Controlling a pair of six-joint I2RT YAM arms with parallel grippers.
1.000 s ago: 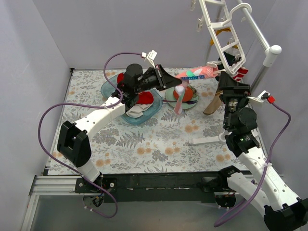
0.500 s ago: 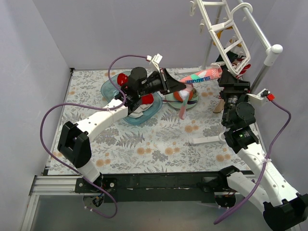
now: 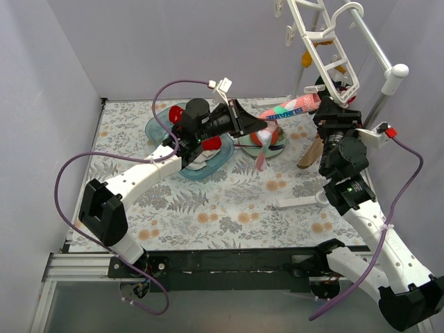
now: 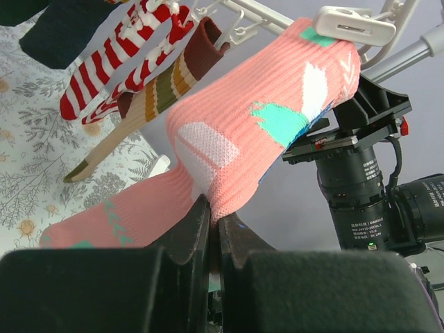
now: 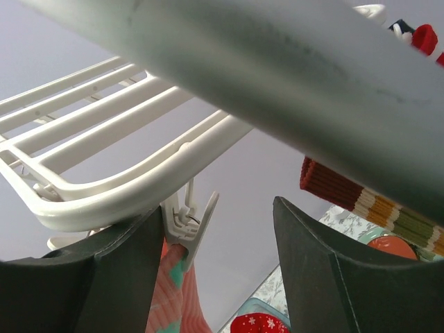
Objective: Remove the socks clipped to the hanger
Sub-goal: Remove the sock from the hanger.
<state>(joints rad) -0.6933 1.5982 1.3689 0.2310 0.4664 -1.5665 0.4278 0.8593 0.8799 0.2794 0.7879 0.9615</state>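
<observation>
The white hanger [image 3: 325, 40] hangs tilted at the top right. A pink sock [image 3: 290, 109] stretches taut from one of its clips [image 4: 350, 24] down to my left gripper [image 3: 261, 125], which is shut on the sock's middle [image 4: 263, 132]. The sock's tail droops below the jaws. My right gripper [image 5: 222, 277] is open just under the hanger bars [image 5: 125, 180]. That clip [image 5: 187, 222] sits between its jaws, close against the left finger [image 5: 118, 277]. A red-and-white striped sock [image 4: 118, 62], a brown striped sock [image 4: 166, 83] and a dark navy sock [image 4: 55, 28] are still clipped.
A blue tub [image 3: 163, 121] holding several socks stands at the back left, under my left arm. A red-orange ball on a green plate [image 3: 269, 141] lies beneath the stretched sock. A grey pole [image 3: 381, 83] with a white cap carries the hanger at the right edge.
My right gripper has stayed at the clip holding the pink sock, and its jaws have narrowed a little. My left gripper has kept its grip, and the sock is pulled tighter.
</observation>
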